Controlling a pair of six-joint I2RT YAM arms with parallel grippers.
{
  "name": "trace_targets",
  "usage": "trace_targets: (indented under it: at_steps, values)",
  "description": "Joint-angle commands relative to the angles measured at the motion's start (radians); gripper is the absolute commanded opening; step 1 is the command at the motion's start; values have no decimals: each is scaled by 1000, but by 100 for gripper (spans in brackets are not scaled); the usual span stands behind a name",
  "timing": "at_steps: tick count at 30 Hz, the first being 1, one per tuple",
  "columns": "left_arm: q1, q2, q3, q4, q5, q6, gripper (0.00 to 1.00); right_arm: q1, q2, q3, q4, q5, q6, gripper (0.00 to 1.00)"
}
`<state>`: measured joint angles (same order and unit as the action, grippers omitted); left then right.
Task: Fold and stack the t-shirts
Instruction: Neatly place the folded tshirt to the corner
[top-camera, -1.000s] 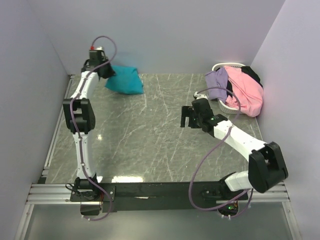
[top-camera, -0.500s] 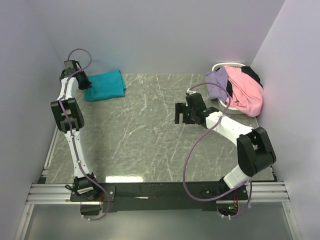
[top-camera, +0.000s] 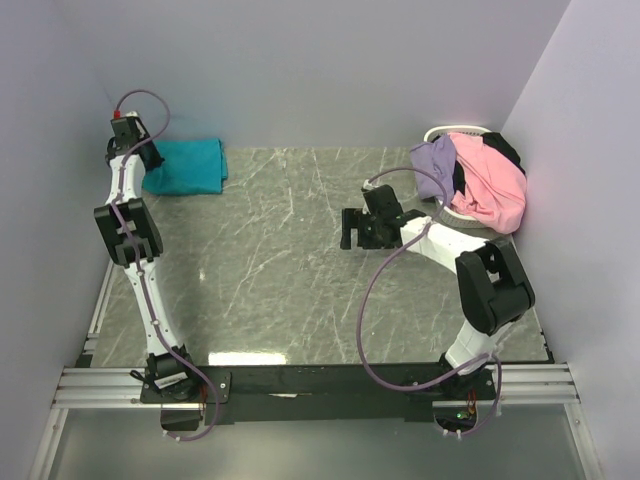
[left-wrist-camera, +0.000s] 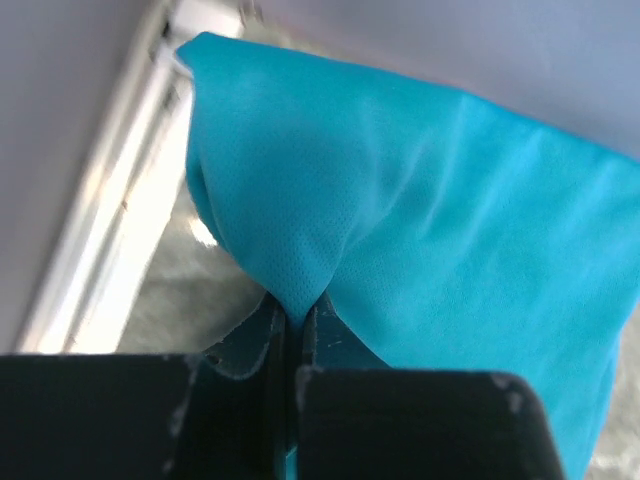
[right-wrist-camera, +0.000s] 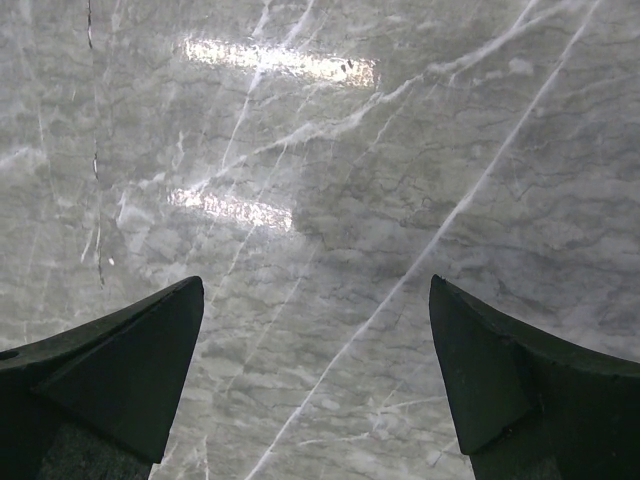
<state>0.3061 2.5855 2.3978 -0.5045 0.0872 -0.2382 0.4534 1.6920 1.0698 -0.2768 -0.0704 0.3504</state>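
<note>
Left wrist view first: we see the teal shirt (left-wrist-camera: 430, 190) pinched in the left gripper (left-wrist-camera: 293, 312), both fingers pressed tight on a fold of cloth with no gap between them. From the top view, the teal shirt (top-camera: 188, 165) lies in the far left corner of the table (top-camera: 270, 270), close against the back wall, its left edge at the left gripper (top-camera: 147, 162).

Over to the right gripper (top-camera: 352, 228): it hangs over bare marble near the middle of the table, well apart from the teal shirt. In the right wrist view its fingers (right-wrist-camera: 110, 370) stand wide apart, nothing between them, only grey veined tabletop below.

In the far right corner we have the basket (top-camera: 437, 132), with a pink shirt (top-camera: 492, 188), a lavender shirt (top-camera: 433, 160) and a black shirt (top-camera: 506, 150) heaped in and over it.
</note>
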Motion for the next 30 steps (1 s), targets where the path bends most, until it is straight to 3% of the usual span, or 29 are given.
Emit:
trace_targets:
  at_steps: [1,5,9,12,14,15,16,19,20,22,23,30]
  values:
    - [1,-54,-35,147,-84,68,1,-4,21,50,31,-25,4,100]
    - [2,-7,49,104,-162,99,1,-2,38,61,34,-42,7,100]
    - [4,-36,-23,164,-196,111,3,-4,47,67,37,-54,7,100]
    - [4,-39,-40,173,-218,115,11,-2,52,71,33,-60,5,100]
    - [4,-36,-42,175,-208,117,30,-2,49,65,40,-69,4,100]
    - [4,-41,-52,184,-207,120,69,-4,51,62,42,-71,9,100]
    - [4,-47,-66,208,-205,120,75,-4,49,59,44,-74,9,100]
    - [-1,-79,-112,230,-202,123,81,-4,52,52,51,-86,13,100]
    - [-5,-97,-126,241,-222,126,90,-2,54,50,51,-91,13,100]
    - [-25,-125,-149,262,-244,155,93,-4,55,45,57,-103,13,100]
    - [-33,-161,-185,296,-260,165,99,-2,55,45,57,-106,13,100]
    - [-125,-332,-215,298,-355,199,99,-2,18,18,73,-126,18,100]
